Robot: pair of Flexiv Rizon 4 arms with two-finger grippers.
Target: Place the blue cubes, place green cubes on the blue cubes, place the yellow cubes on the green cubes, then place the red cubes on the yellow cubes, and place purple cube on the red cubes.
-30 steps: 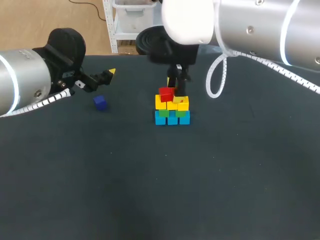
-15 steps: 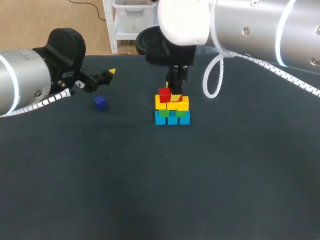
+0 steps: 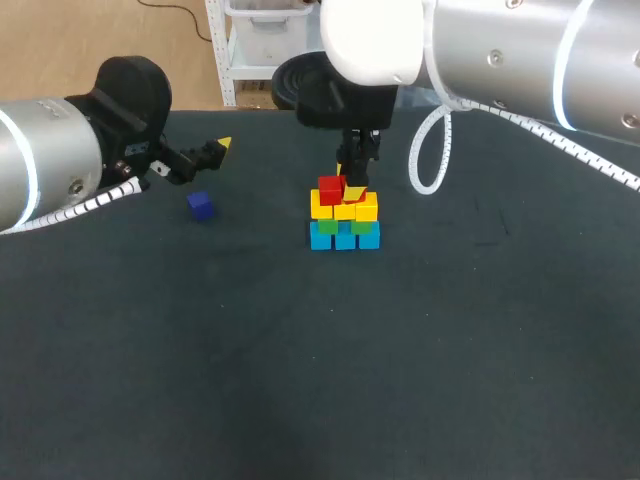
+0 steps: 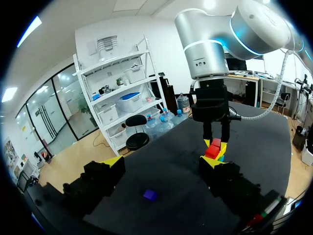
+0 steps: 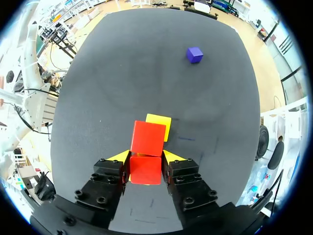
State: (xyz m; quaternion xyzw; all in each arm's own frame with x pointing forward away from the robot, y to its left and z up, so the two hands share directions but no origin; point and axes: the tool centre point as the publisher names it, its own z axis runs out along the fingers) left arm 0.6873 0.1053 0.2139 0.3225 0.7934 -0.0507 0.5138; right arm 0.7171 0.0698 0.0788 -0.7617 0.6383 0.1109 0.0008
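The cube stack (image 3: 345, 222) stands mid-table: a blue row (image 3: 345, 238) at the bottom, green cubes (image 3: 328, 226) on it, yellow cubes (image 3: 367, 210) above. One red cube (image 3: 331, 189) sits on the yellow row's left end. My right gripper (image 3: 353, 186) hangs straight over the stack. In the right wrist view its fingers press both sides of a second red cube (image 5: 145, 170), right beside the first red cube (image 5: 148, 138). The purple cube (image 3: 201, 205) lies alone to the left, under my open left gripper (image 3: 222, 148), and shows ahead of it (image 4: 149, 195).
Dark table cloth (image 3: 320, 360) spreads wide in front of the stack and to its right. My right arm's white cable loop (image 3: 430, 150) hangs just right of the stack. My left arm rests at the far left.
The right gripper's fingers have closed in onto the red cube atop the stack. The left arm and purple cube have not moved.
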